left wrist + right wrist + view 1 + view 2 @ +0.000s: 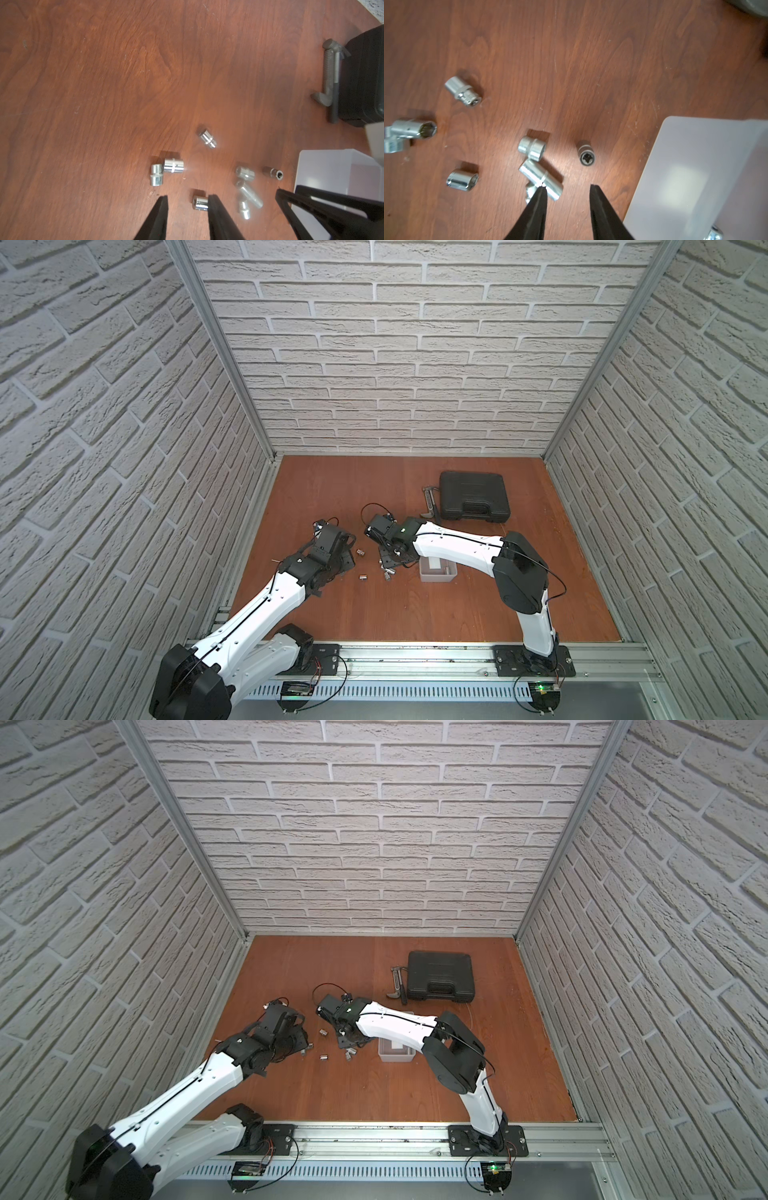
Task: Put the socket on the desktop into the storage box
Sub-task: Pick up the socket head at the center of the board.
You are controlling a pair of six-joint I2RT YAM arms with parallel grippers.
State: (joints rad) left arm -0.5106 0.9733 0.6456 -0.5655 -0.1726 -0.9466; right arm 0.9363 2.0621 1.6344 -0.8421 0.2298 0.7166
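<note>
Several chrome sockets lie scattered on the reddish-brown desktop [415, 605]. In the left wrist view a short socket [200, 203] lies on the desktop below my left gripper's [188, 196] jaws, partly hidden by one finger. That gripper is open. My right gripper [567, 186] is open too; one fingertip is above a long socket [542, 180], and a dark socket [586, 154] stands beyond the jaws. The translucent storage box [436, 577] [685, 166] stands just beside the right gripper, with one socket [714, 234] inside. Both top views show the arms meeting over the sockets [324, 1057].
A black tool case [473, 495] [440, 975] stands at the back right, with a grey hammer [430, 508] [330, 79] lying along its left side. Brick-patterned walls enclose three sides. A metal rail [415, 659] runs along the front edge.
</note>
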